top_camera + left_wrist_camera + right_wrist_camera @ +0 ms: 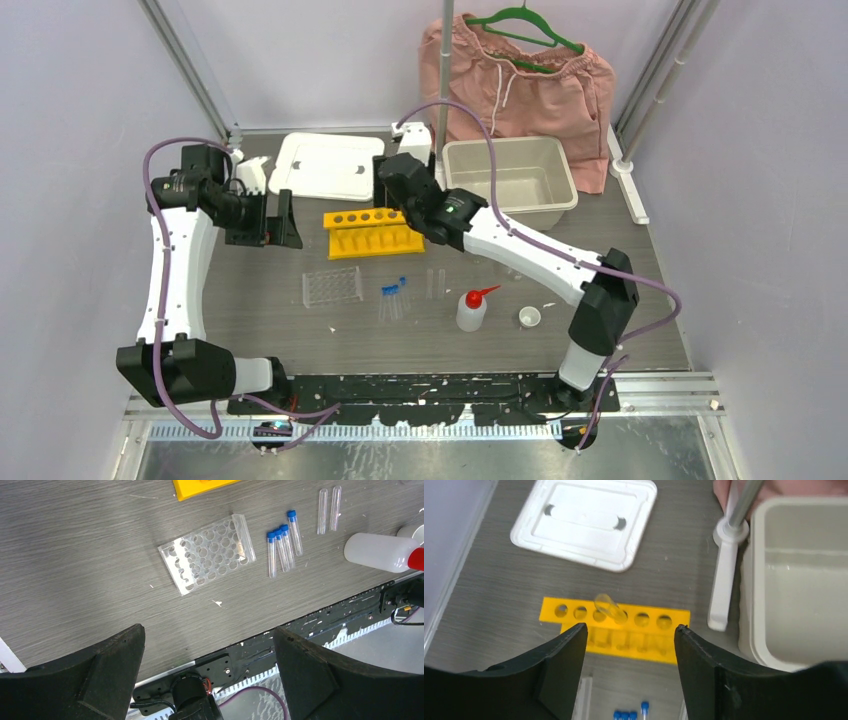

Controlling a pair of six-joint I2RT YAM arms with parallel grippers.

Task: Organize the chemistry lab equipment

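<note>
A yellow rack [372, 232] stands mid-table; in the right wrist view [614, 617] one clear tube [610, 607] leans tilted in a hole of it. My right gripper [395, 190] [630, 628] hovers open and empty above it. A clear rack [332, 286] [207, 553] lies nearer, with blue-capped tubes [392, 297] [282, 547] and two uncapped tubes [436, 282] [328, 510] lying beside it. A white squeeze bottle [471, 310] [380, 552] and a tiny white cup [529, 317] stand to the right. My left gripper [268, 222] [207, 632] is open and empty, left of the yellow rack. No beaker shows clearly.
A white lid [327, 165] [584, 522] lies at the back, and a beige tub [510, 180] [796, 580] stands at the back right. Pink shorts [520, 80] hang on a green hanger behind the tub. A white post foot [724, 580] lies beside the tub.
</note>
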